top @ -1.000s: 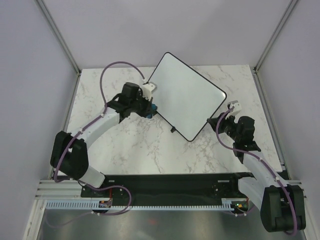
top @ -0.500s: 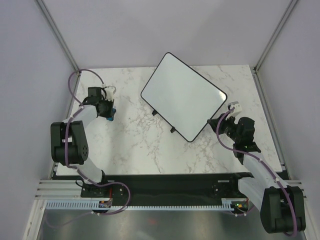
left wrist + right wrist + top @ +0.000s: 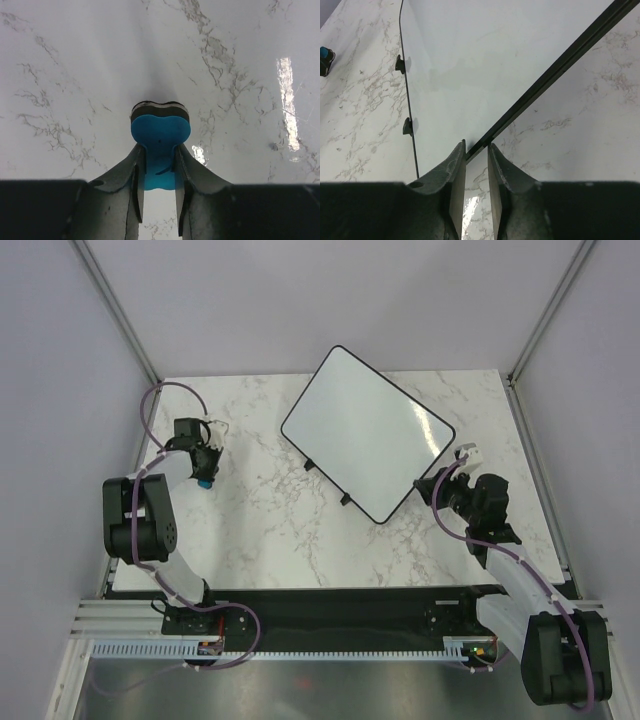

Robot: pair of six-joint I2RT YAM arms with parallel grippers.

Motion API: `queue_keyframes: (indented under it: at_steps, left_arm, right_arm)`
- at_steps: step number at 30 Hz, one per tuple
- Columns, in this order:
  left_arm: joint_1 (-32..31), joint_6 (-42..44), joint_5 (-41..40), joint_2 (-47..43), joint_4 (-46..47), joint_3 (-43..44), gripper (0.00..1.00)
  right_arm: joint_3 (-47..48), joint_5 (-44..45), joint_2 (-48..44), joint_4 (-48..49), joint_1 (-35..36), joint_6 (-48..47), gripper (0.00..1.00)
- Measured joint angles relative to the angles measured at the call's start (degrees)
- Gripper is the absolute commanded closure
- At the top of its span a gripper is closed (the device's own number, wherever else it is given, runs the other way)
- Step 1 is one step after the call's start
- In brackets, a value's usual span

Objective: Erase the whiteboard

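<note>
My right gripper [image 3: 476, 150] pinches the whiteboard [image 3: 368, 435] by its right edge, mid-table. My left gripper [image 3: 159, 155], well apart at the table's left, clamps the blue eraser [image 3: 160, 132].

- The desk [image 3: 270, 530]: white stone-look top with grey veins, polished; it throws back bright glare in the left wrist view.
- The whiteboard [image 3: 368, 432]: smooth, glossy white face inside a thin black frame with a duller sheen.
- The eraser [image 3: 160, 131]: smooth, matt blue back, plastic by the look, over a dark felt-like layer.
- The left hand [image 3: 160, 150] and right hand [image 3: 476, 145]: matt dark grey fingers, faintly grainy, seemingly plastic.
</note>
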Motion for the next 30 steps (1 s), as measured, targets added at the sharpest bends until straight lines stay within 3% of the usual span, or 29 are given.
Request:
queue_keyframes:
  at_steps: [12,13,15,20,27,30]
  left_arm:
    - [0.0,0.3,1.8,0.1,-0.2,-1.3,0.41]
    - [0.0,0.3,2.2,0.1,-0.2,-1.3,0.19]
    - [0.0,0.8,2.8,-0.1,-0.2,-1.3,0.03]
    - [0.0,0.5,4.2,-2.1,-0.9,-1.6,0.01]
    - [0.0,0.5,8.0,-9.7,-2.3,-2.6,0.01]
    - [0.0,0.5,11.3,-15.8,-4.1,-3.7,0.01]
  right_arm:
    - [0.0,-0.2,-0.1,-1.1,0.2,-0.2,0.52]
    - [0.0,-0.1,-0.1,-1.1,0.2,-0.2,0.51]
    - [0.0,-0.1,-0.2,-1.2,0.2,-0.3,0.47]
    - [0.0,0.1,-1.2,-1.4,0.3,-0.2,0.38]
    - [0.0,1.7,-3.7,-3.5,0.4,0.1,0.07]
    - [0.0,2.7,-5.8,-5.5,0.5,0.3,0.04]
